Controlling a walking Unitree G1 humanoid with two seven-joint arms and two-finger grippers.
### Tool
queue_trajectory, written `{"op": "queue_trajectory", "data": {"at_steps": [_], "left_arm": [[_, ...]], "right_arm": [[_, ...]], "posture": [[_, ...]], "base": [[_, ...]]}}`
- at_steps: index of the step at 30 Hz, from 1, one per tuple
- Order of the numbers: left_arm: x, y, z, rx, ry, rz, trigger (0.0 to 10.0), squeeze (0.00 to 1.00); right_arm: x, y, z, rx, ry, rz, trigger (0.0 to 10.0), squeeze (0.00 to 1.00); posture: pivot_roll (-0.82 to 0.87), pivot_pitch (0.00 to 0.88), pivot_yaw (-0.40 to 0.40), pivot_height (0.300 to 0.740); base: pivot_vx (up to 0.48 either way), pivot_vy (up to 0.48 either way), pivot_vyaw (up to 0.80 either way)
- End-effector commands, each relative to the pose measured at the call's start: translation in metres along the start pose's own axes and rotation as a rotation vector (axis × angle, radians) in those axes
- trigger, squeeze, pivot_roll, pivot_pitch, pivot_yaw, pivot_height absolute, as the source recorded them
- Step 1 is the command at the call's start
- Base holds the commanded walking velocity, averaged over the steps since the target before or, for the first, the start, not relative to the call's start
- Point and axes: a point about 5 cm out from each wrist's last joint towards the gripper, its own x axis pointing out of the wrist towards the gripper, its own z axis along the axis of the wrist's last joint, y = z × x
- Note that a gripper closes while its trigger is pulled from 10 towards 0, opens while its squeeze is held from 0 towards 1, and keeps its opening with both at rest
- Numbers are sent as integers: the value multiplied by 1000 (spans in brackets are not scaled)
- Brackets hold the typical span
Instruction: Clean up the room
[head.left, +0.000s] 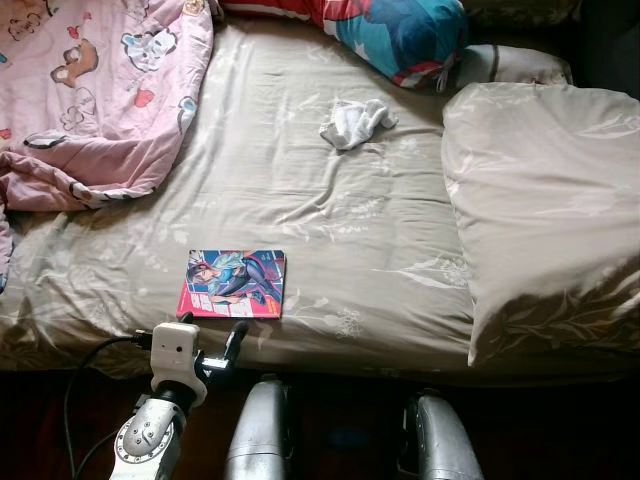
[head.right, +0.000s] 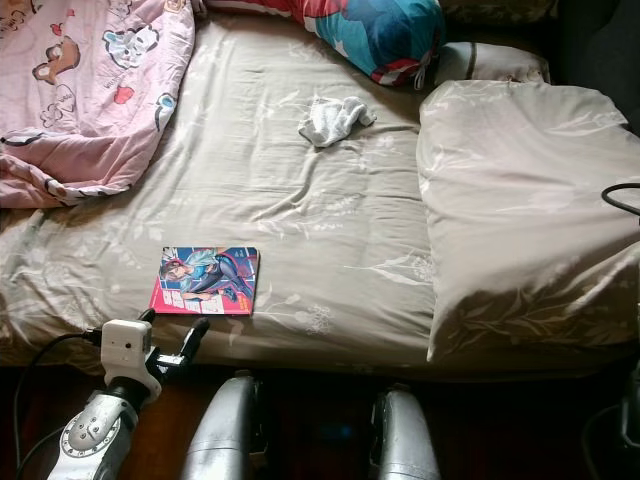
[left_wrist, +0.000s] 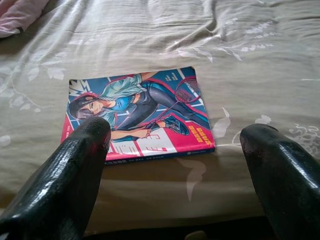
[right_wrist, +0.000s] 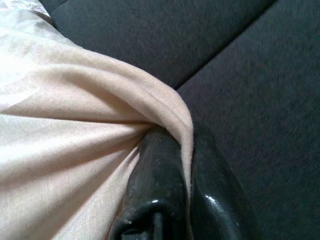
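1. Left wrist view: risk is a missed pick; the book (left_wrist: 137, 116) lies flat on the bed sheet (head.left: 330, 210) near the front edge, so fingers may skid over the cover or snag fabric
2. Second risk: right arm moving drags the beige pillow (head.left: 545, 210) off the bed
3. Left gripper (head.left: 212, 338) spread wide, empty, just short of the book
4. Right gripper (right_wrist: 172, 200) pinched together on a pillowcase fold
5. White cloth (head.left: 355, 122) lies mid-bed, untouched
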Motion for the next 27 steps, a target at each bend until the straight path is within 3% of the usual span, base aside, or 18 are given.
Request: {"op": "queue_trajectory", "data": {"at_steps": [1, 10, 11, 12, 14, 15, 17, 18, 19, 20, 21, 22, 25, 26, 27], "left_arm": [[-4, 1, -5, 8, 32, -1, 10000, 0], [-4, 1, -6, 0, 39, -8, 10000, 0], [-3, 1, -6, -3, 39, -8, 10000, 0], [-3, 1, -6, -3, 39, -8, 10000, 0], [-3, 2, -6, -1, 40, -1, 10000, 0], [-4, 3, -7, 3, 41, 5, 10000, 0], [-4, 3, -7, 5, 42, 6, 10000, 0], [-3, 4, -7, 7, 42, 7, 10000, 0], [-3, 6, -7, 6, 37, 16, 10000, 0], [-2, 6, -6, 6, 34, 20, 10000, 0], [-1, 6, -6, 5, 30, 23, 10000, 0], [-1, 6, -6, 5, 30, 23, 10000, 0], [3, 5, -2, 1, 8, 33, 10000, 0], [3, 5, -2, 1, 8, 33, 10000, 0], [5, 6, 1, 1, -6, 48, 10000, 0]], "right_arm": [[4, -16, 8, 65, -25, -66, 10000, 1000], [6, -26, 19, -19, -97, -156, 10000, 1000], [6, -27, 21, -36, -109, -164, 10000, 737], [5, -27, 25, -41, -146, -177, 10000, 0], [2, -22, 34, -11, -210, -174, 10000, 0], [-3, -7, 43, 58, -282, -110, 10000, 0], [-6, 1, 47, 97, -311, -68, 10000, 0], [-15, 24, 51, 212, -337, 66, 10000, 0], [-29, 60, 47, 348, -295, 282, 10000, 0], [-42, 84, 45, 400, -288, 411, 10000, 0], [-55, 101, 43, 427, -291, 504, 10000, 0], [-55, 101, 43, 427, -291, 504, 10000, 0], [-103, 149, 18, 377, -320, 699, 10000, 0], [-103, 149, 18, 377, -320, 699, 10000, 0], [-121, 161, -1, 420, -269, 737, 10000, 0]], "posture": [[39, 274, 70, 635], [40, 274, 72, 635], [42, 273, 70, 635], [43, 273, 70, 635], [41, 269, 67, 635], [40, 268, 63, 635], [41, 266, 62, 635], [41, 264, 59, 635], [40, 259, 54, 635], [45, 254, 50, 635], [49, 252, 46, 635], [49, 252, 46, 635], [66, 240, 33, 635], [66, 240, 33, 635], [74, 236, 25, 635]], "base": [[0, 0, 0], [0, 0, 0], [0, 0, 0], [0, 0, 0], [0, 0, 0], [0, 0, 0], [0, 0, 0], [0, 0, 0], [0, 0, 0], [0, 0, 0], [0, 0, 0], [0, 0, 0], [0, 0, 0], [0, 0, 0], [0, 0, 0]]}}
